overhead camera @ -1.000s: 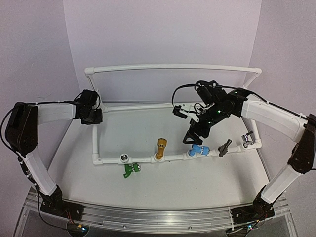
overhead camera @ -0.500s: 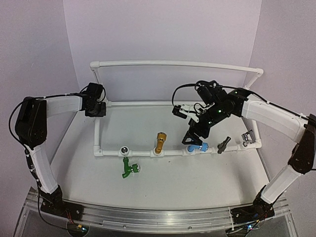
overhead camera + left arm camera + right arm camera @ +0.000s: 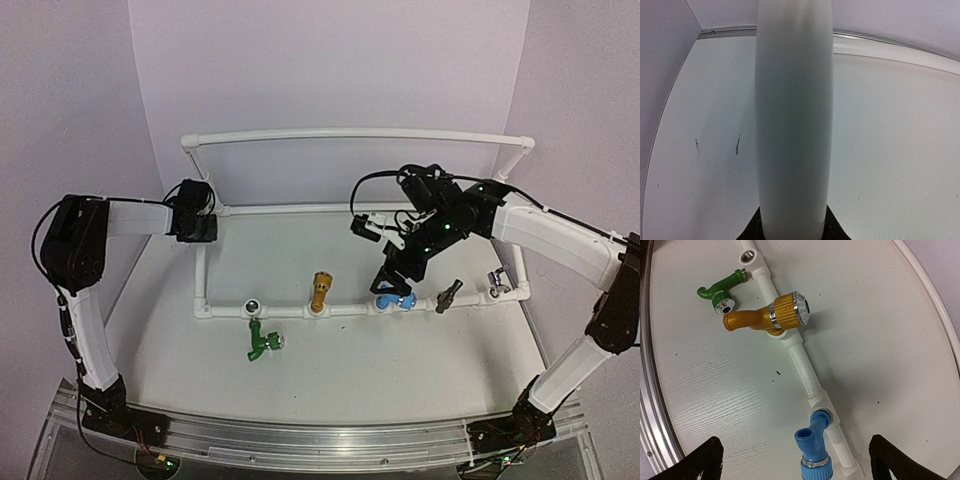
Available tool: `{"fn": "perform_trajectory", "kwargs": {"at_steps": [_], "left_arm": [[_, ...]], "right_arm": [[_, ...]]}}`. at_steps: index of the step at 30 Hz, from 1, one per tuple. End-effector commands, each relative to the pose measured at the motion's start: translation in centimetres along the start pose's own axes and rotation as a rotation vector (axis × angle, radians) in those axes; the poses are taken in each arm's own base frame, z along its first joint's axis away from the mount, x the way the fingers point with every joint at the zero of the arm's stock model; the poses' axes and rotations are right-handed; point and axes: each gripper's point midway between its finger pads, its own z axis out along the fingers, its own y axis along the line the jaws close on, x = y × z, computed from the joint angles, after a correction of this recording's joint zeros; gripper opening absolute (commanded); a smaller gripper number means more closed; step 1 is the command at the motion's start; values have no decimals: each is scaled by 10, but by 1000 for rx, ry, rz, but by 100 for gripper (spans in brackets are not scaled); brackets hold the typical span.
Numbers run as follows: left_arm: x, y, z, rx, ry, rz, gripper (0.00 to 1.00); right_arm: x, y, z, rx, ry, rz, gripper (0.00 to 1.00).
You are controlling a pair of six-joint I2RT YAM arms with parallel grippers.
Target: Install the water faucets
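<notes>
Left gripper [image 3: 197, 227]: clenched on the frame's [image 3: 330, 311] rear-left pipe. We judged it was shifting the frame.
Right gripper [image 3: 395, 277]: released, jaws wide and empty. We judged it was holding still, waiting.
Blue faucet [image 3: 812, 447]: directly beneath the right gripper, seated in the front pipe; chrome collar.
Gold faucet [image 3: 322, 290]: left of that gripper, seated; chrome ring.
Green faucet [image 3: 262, 343]: farther left, loose on the table [image 3: 400, 380], beside an empty socket [image 3: 252, 306]; hooked spout.
Grey faucet [image 3: 448, 295], silver faucet [image 3: 499, 278]: right of that gripper, on the frame.
</notes>
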Motion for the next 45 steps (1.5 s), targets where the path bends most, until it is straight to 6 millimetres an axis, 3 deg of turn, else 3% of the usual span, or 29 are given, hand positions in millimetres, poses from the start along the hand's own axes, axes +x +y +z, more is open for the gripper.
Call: {"fn": "perform_trajectory", "kwargs": {"at_steps": [1,10,20,23,26,29,31,36,39,41,45], "left_arm": [[-17,-18,-44,41,-133,53,0],[26,-26,-92,63,-80,-1,0],[97,-49,-128,117,111,-6,0],[104,-50,-141,146,151,-11,1],[97,-53,-161,191,146,-5,6],[87,-56,-184,254,131,-5,22],[83,-56,-194,277,128,-3,41],[83,-54,-206,281,174,18,70],[81,-54,-214,299,172,-18,81],[78,-51,-219,303,151,-43,88],[76,-41,-219,267,123,-13,92]], "right_arm": [[-9,0,-14,12,-51,1,98],[-13,4,-15,-15,-69,-28,98],[-15,17,-22,-72,-73,-157,98],[-18,23,-25,-78,-56,-221,98],[-22,28,-26,-95,-31,-280,97],[-32,35,-27,-116,-41,-348,96],[-43,43,-29,-113,-54,-411,95],[-59,63,-29,-115,-33,-587,94],[-68,80,-28,-116,-35,-692,91],[-71,102,-22,-130,-29,-762,90],[-79,141,-10,-177,-46,-796,88]]}}
